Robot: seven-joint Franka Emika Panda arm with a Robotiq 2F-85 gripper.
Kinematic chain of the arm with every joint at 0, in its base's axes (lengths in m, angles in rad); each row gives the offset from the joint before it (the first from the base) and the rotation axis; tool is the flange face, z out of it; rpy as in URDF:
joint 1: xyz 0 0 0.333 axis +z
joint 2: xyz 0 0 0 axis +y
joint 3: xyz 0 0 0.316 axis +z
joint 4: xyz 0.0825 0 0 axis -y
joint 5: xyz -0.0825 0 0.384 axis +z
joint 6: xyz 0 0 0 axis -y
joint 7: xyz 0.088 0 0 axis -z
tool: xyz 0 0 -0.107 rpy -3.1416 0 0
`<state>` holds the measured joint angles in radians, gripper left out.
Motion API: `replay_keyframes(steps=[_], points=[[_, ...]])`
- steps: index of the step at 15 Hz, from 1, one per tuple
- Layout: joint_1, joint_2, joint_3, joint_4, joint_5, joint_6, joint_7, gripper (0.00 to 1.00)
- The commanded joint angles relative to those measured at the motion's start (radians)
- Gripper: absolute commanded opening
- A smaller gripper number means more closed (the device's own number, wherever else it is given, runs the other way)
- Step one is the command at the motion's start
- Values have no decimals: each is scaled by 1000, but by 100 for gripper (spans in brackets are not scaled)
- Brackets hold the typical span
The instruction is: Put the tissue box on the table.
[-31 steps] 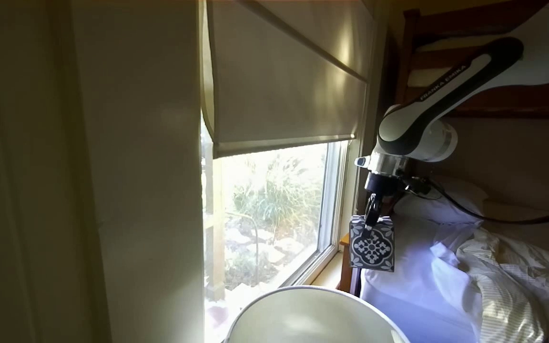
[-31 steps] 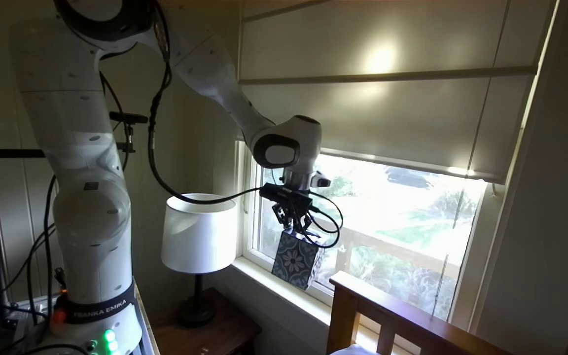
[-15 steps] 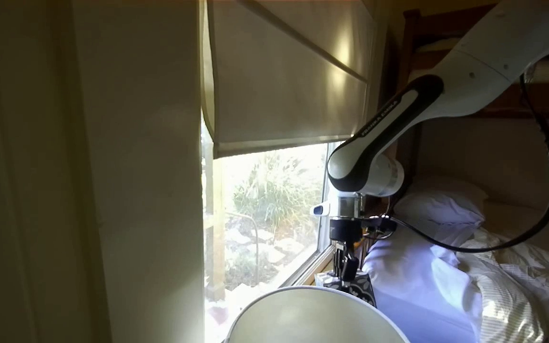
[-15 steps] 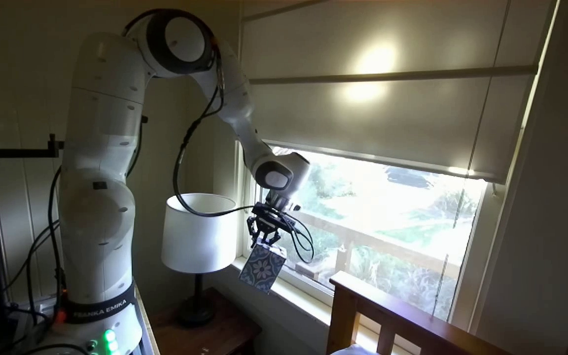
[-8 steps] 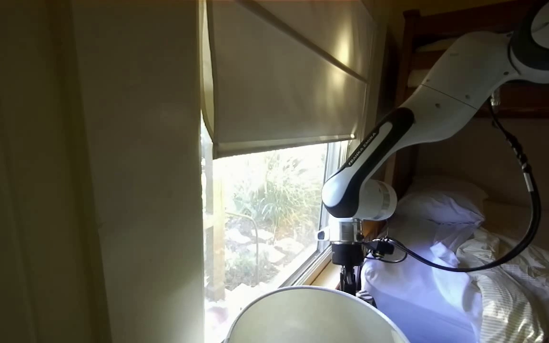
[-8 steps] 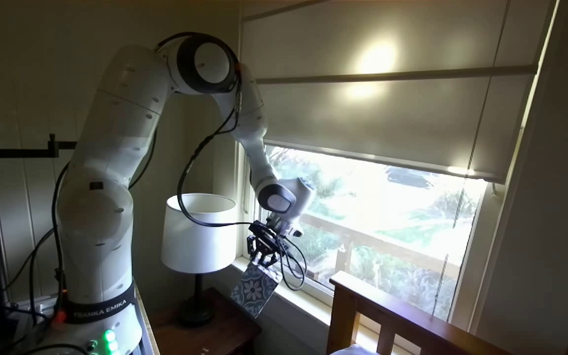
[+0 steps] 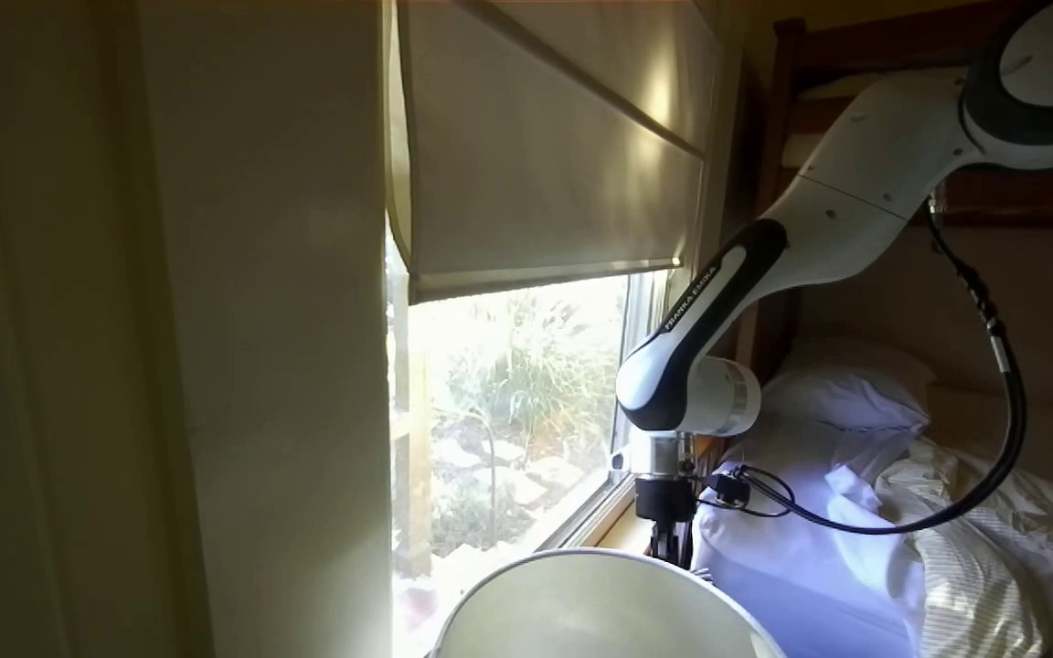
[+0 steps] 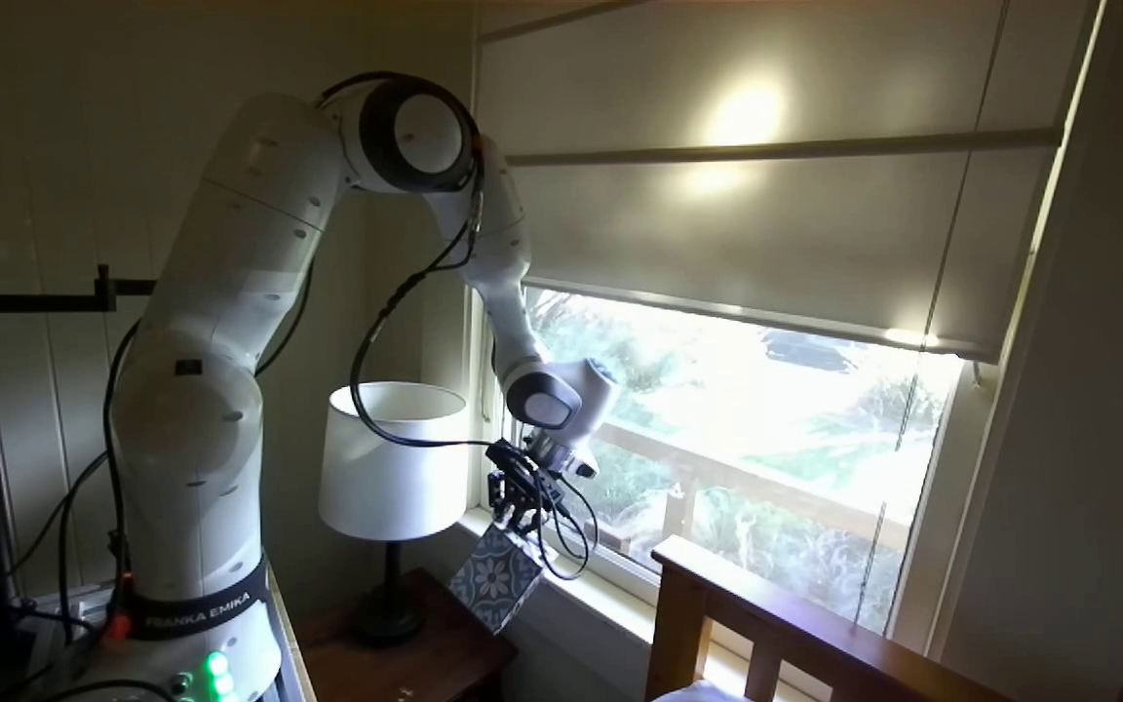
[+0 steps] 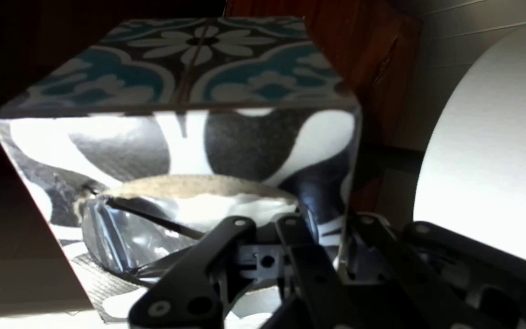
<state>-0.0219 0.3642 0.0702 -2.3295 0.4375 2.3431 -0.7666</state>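
Note:
The tissue box (image 8: pixel 495 580) is a small cube with a blue, black and white flower pattern. It hangs tilted from my gripper (image 8: pixel 520 515), beside the lamp, with its lower corner in front of the edge of the brown wooden table (image 8: pixel 435 629). In the wrist view the box (image 9: pixel 244 141) shows its torn top opening. My gripper (image 9: pixel 324 244) is shut on one side wall, with one finger inside the opening and one outside. The table's wood (image 9: pixel 384 59) shows beyond the box. In an exterior view the lampshade hides most of the box below my fingers (image 7: pixel 670 544).
A lamp with a white shade (image 8: pixel 394 468) and black base (image 8: pixel 388 619) stands on the table, close to the gripper; the shade (image 9: pixel 496 151) is at the wrist view's right. The window sill (image 8: pixel 610 600) and wooden bed headboard (image 8: pixel 805 634) are beside. Bedding (image 7: pixel 819 548) lies behind.
The arm has lowered and carried the held box down towards the lamp and the table, with the box tilting more. Over the last half second it has moved only slightly.

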Motion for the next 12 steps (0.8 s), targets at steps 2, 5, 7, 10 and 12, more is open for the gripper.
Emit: replay_keyframes(steps=[2, 5, 7, 10, 12], points=[[-31, 24, 56, 8, 40, 55, 5, 1], [-51, 58, 126, 10, 156, 156, -7, 1], [-69, 82, 177, 5, 260, 221, -16, 1], [-99, 85, 235, -48, 456, 336, -59, 1], [-125, 84, 266, -89, 624, 408, -125, 1]])
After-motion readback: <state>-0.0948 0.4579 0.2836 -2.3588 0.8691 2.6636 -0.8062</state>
